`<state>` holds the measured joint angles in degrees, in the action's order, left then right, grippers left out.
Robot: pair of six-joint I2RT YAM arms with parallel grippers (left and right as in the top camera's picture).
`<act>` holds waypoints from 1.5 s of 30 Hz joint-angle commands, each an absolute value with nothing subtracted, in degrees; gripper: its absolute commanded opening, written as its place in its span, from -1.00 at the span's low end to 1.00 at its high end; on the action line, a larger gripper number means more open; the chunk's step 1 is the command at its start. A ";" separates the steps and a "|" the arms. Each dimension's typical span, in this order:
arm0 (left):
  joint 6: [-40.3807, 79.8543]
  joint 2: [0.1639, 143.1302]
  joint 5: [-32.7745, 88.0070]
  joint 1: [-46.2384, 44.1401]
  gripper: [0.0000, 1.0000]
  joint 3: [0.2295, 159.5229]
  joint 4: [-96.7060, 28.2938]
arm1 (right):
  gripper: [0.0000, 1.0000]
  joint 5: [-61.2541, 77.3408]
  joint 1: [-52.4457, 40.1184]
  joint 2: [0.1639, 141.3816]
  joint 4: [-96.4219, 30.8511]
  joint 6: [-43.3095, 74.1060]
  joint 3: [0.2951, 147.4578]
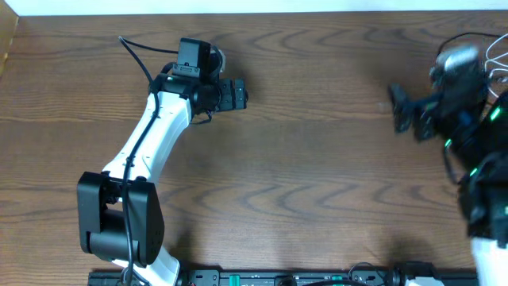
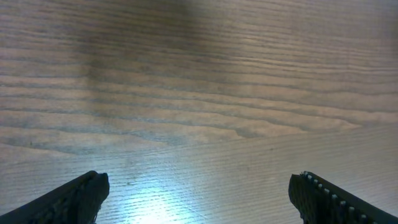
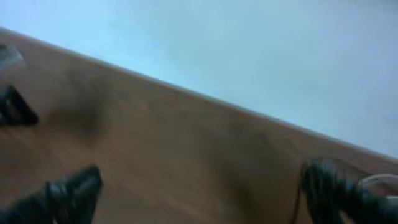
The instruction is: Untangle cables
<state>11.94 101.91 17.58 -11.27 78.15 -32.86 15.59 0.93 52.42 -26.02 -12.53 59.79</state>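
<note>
- Brown wood-grain tabletop is filling the overhead view, matte and wavy-streaked; a pale wall is showing beyond its edge.
- Left gripper is hovering over bare wood, its 2 dark, ribbed fingers standing wide apart, pinching nothing.
- Right gripper, blurred, is sitting near the right edge, its fingers spread apart.
- White cable is looping thinly at the far right edge, near the right arm's wrist and well apart from the left gripper; the black cable cannot be told from arm wiring.
</note>
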 commanded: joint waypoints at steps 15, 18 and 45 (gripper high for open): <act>11.62 102.72 16.84 -11.22 0.96 77.84 -32.97 | 0.99 15.57 0.21 16.05 10.13 -12.25 8.93; 11.62 102.72 16.84 -11.22 0.96 77.84 -32.95 | 0.99 15.55 0.21 11.68 10.11 -12.25 5.78; 11.62 102.72 16.84 -11.22 0.96 77.84 -32.97 | 0.99 14.02 0.32 0.64 -3.20 -8.62 0.32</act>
<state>11.97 101.91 17.61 -11.27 78.15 -32.91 14.50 0.82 0.97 -2.90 -9.67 0.38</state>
